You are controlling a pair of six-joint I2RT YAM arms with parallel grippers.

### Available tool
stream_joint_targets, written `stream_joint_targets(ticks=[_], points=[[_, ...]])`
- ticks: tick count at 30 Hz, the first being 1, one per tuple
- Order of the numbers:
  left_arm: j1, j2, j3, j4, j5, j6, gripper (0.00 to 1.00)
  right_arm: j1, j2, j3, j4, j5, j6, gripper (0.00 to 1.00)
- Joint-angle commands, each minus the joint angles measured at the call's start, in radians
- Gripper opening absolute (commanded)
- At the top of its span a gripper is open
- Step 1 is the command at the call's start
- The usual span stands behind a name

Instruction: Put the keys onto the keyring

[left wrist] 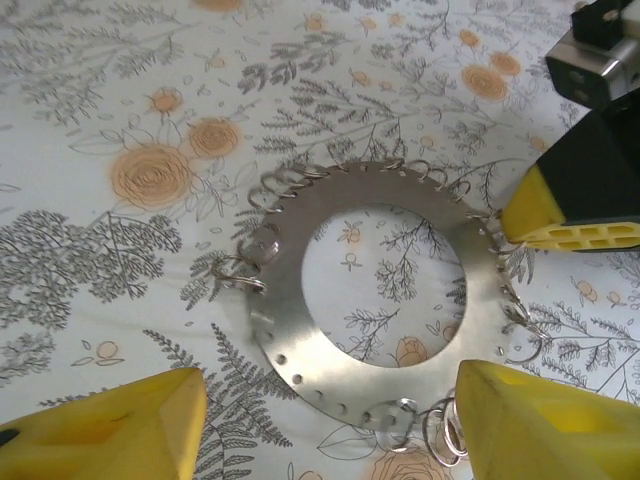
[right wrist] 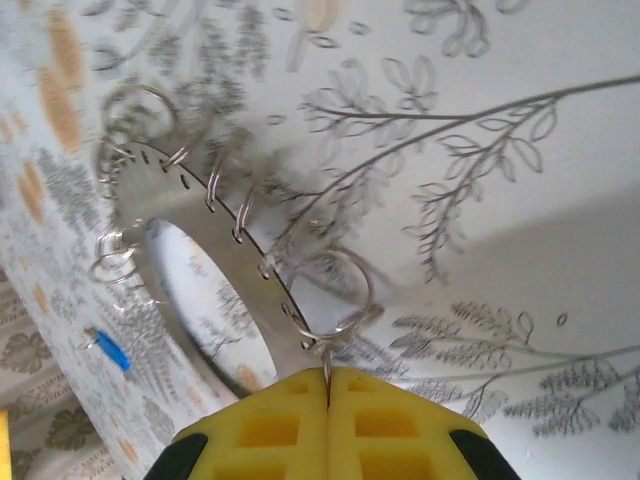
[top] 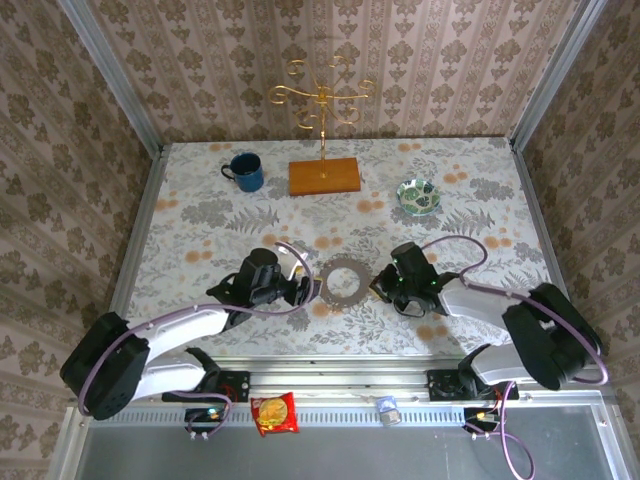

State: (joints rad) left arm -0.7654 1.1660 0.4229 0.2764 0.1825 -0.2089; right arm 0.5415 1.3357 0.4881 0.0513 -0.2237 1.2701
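Note:
The keyring (top: 345, 282) is a flat grey metal ring with a wide hole, lying on the floral cloth between my arms. Small wire loops hang from holes along its rim (left wrist: 300, 350). My left gripper (top: 305, 290) is at its left edge, open, its yellow fingers (left wrist: 110, 430) straddling the near rim without touching it. My right gripper (top: 385, 285) is at the ring's right edge, shut (right wrist: 328, 375) on a thin wire loop (right wrist: 335, 290) fixed to the rim. A tiny blue key (right wrist: 112, 350) lies on the cloth beyond the ring.
At the back stand a blue mug (top: 243, 172), a wooden block (top: 324, 176) with a gold hook stand, and a patterned green bowl (top: 418, 195). A snack packet (top: 274, 413) lies on the front rail. Patterned walls close in three sides.

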Motion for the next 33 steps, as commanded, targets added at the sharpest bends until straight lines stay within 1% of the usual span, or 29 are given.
stream_joint_targets(ticks=[1, 3, 6, 10, 12, 16, 20, 25, 27, 33], points=[[-0.007, -0.066, -0.003, -0.017, -0.044, 0.033, 0.66, 0.005, -0.114, 0.072, -0.140, 0.069, -0.236, 0.00], [-0.006, -0.107, 0.005, -0.036, -0.062, 0.071, 0.66, 0.006, -0.169, 0.115, -0.202, 0.089, -0.368, 0.00], [-0.004, -0.172, 0.016, -0.056, -0.094, 0.146, 0.65, 0.006, -0.219, 0.185, -0.274, 0.080, -0.584, 0.00], [0.004, -0.230, 0.035, -0.063, -0.118, 0.269, 0.65, 0.006, -0.242, 0.252, -0.294, 0.016, -0.857, 0.00], [0.010, -0.238, 0.052, -0.068, -0.120, 0.321, 0.65, 0.006, -0.248, 0.270, -0.275, -0.001, -0.966, 0.00], [0.019, -0.234, 0.096, -0.086, -0.075, 0.441, 0.64, 0.006, -0.243, 0.315, -0.258, -0.052, -1.175, 0.00], [0.022, -0.214, 0.129, -0.100, -0.002, 0.548, 0.62, 0.006, -0.192, 0.380, -0.307, -0.088, -1.313, 0.00], [0.032, -0.169, 0.152, -0.087, 0.126, 0.639, 0.55, 0.008, -0.120, 0.427, -0.331, -0.209, -1.430, 0.00], [0.039, -0.153, 0.160, -0.076, 0.170, 0.654, 0.51, 0.011, -0.103, 0.432, -0.330, -0.248, -1.477, 0.00], [0.091, -0.118, 0.162, 0.013, 0.321, 0.653, 0.47, 0.030, -0.081, 0.443, -0.351, -0.330, -1.603, 0.00]])
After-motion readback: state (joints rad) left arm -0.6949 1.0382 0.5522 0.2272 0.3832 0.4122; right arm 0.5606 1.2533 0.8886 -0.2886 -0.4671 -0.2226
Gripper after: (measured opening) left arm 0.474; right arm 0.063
